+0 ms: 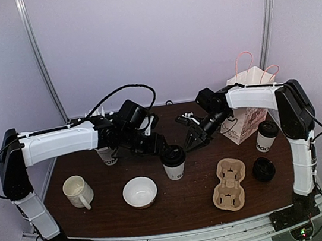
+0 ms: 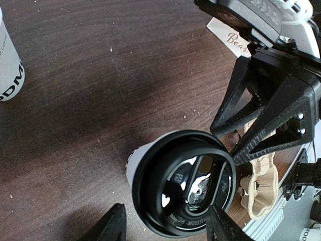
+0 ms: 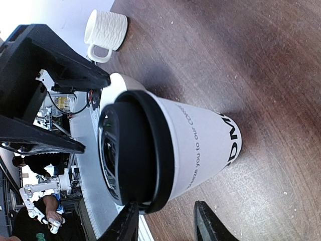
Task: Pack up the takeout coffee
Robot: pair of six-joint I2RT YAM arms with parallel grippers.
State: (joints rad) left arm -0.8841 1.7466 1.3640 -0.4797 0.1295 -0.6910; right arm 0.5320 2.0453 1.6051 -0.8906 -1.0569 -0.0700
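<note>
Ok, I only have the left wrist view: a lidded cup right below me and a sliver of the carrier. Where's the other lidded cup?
Observer: The second lidded cup stands upright far to the right, beside the paper bag.
Operator: Is the carrier free?
Observer: Yes. The cardboard carrier lies on the near side, right of centre, and from above its wells look empty.
Operator: Anything to watch on my left?
Observer: A white mug and a white bowl sit on the near side, left of the centre lidded cup.
</note>
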